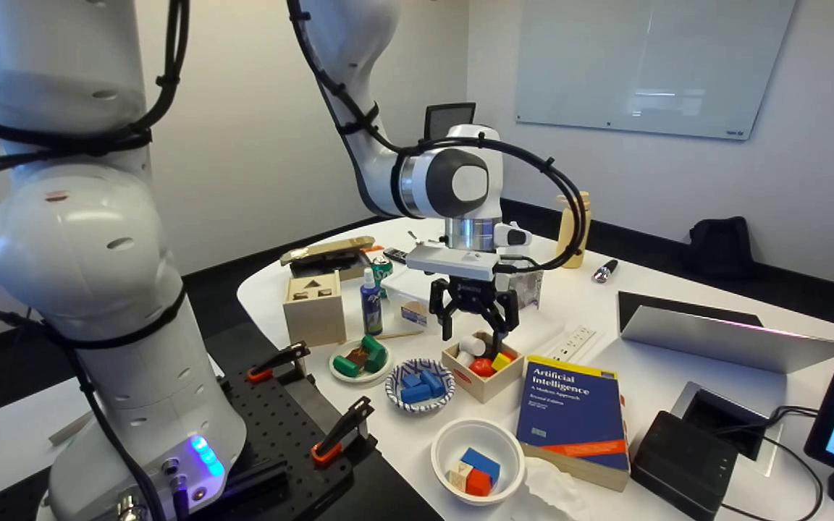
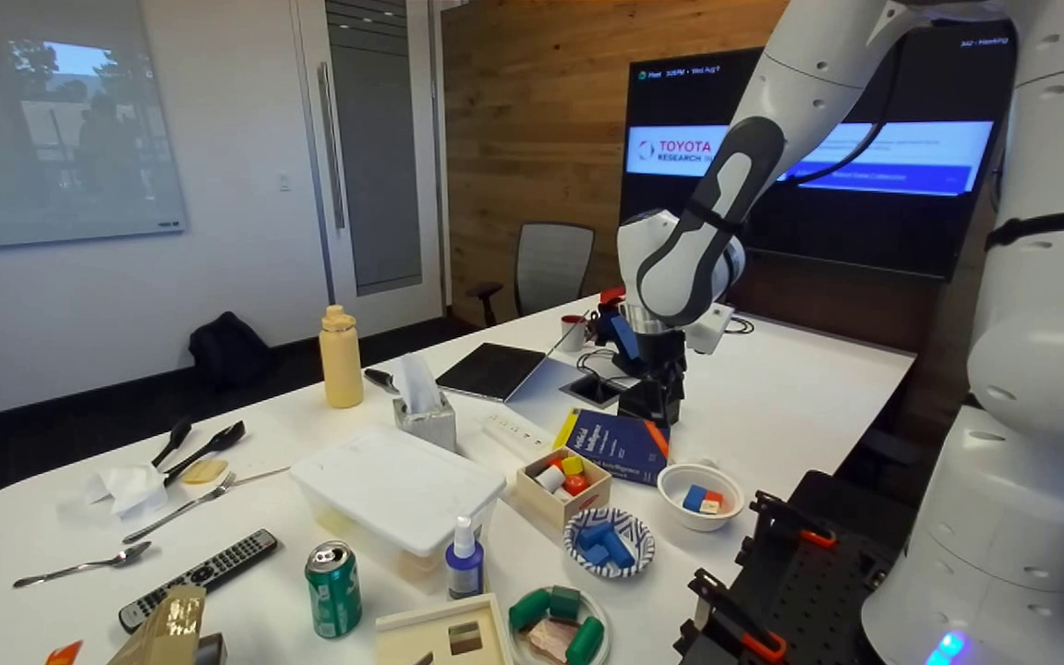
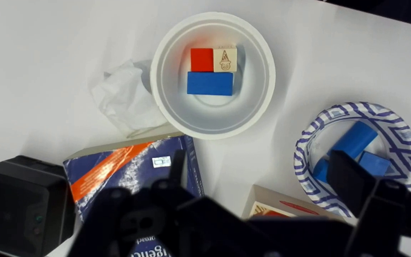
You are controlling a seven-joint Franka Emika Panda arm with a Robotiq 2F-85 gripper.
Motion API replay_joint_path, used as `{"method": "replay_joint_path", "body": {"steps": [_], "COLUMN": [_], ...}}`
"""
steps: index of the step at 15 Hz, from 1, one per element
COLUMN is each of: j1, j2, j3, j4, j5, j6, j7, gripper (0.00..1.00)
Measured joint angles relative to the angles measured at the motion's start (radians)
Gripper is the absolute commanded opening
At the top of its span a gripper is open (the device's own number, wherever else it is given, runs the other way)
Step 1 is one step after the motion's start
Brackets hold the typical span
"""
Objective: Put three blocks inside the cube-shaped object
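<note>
Arm (image 1: 73, 246) is seen foremost in an exterior view. Beyond it, a red block (image 1: 479, 483), a blue block (image 1: 483, 464) and a tan block (image 1: 458, 475) are held in the white bowl (image 1: 464, 436), just beside the book (image 1: 569, 412). Blue blocks (image 1: 417, 392) are gathered in the patterned bowl (image 1: 421, 407), near the box (image 1: 466, 381). Over the table (image 1: 410, 449), the gripper (image 1: 473, 338) is suspended with its two fingers (image 1: 446, 325) spread apart. Farther back, past the plate (image 1: 363, 379), the cube (image 1: 313, 322), its top pierced, is placed beside the spray bottle (image 1: 372, 307).
</note>
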Motion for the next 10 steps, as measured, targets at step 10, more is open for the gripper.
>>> {"method": "replay_joint_path", "body": {"steps": [10], "j1": [-0.036], "j2": [0.164], "j3": [-0.032], "j4": [0.058], "j5": [0.046], "j6": [0.006], "j7": [0.000], "gripper": [1.00]}}
